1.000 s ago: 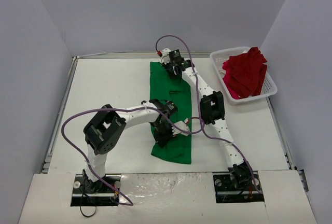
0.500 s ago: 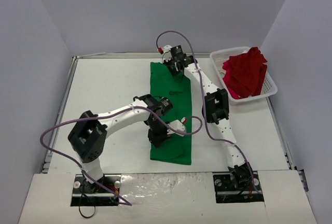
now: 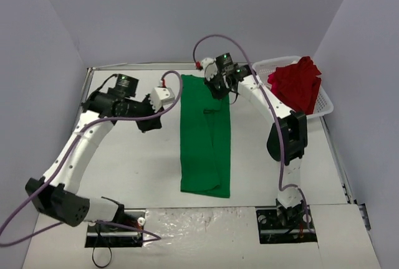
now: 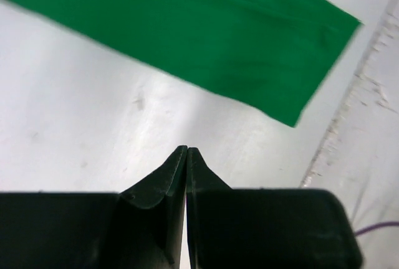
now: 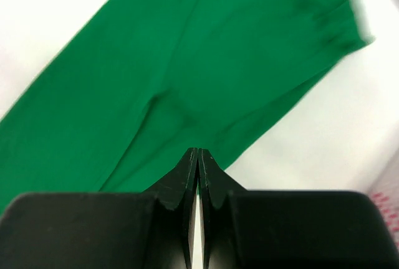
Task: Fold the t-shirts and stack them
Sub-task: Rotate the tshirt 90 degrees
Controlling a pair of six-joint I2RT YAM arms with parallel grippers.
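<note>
The green t-shirt (image 3: 206,138) lies flat in the middle of the table, folded into a long narrow strip running from near to far. The red t-shirt (image 3: 296,88) sits crumpled in the white basket (image 3: 325,103) at the far right. My left gripper (image 3: 148,122) hovers over bare table left of the green shirt (image 4: 206,32), shut and holding nothing (image 4: 187,150). My right gripper (image 3: 219,91) is above the strip's far right corner, shut (image 5: 198,151), with the green cloth (image 5: 187,51) lying below its tips and nothing between them.
Grey walls close in the table on three sides, and a raised metal edge (image 3: 80,132) runs along its left side. Purple cables loop from both arms above the cloth. Both arm bases stand at the near edge.
My left arm has swung off the green shirt's near half and out to the far left. The right gripper has finished closing near the far end of the shirt.
</note>
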